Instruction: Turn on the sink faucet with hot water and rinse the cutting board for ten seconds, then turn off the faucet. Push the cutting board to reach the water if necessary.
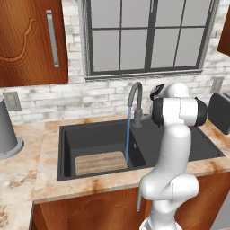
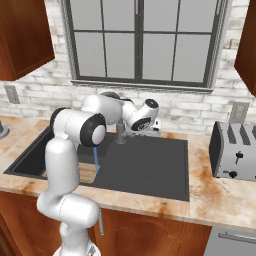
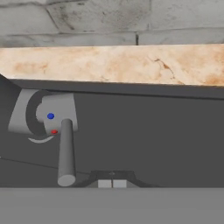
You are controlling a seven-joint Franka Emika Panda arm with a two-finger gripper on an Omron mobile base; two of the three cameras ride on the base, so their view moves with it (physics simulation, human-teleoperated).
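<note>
- i see the gripper [image 3: 112, 183] at the bottom centre of the hand view, fingers clenched together on nothing
- the sink faucet [image 3: 48, 118] base sits left of centre; its lever [image 3: 66, 153] reaches down to just left of my fingertips; contact unclear
- in the left base view the water [image 1: 127, 137] runs centre-frame beside the cutting board [image 1: 100, 162], lying lower left in the sink [image 1: 67, 152] basin
</note>
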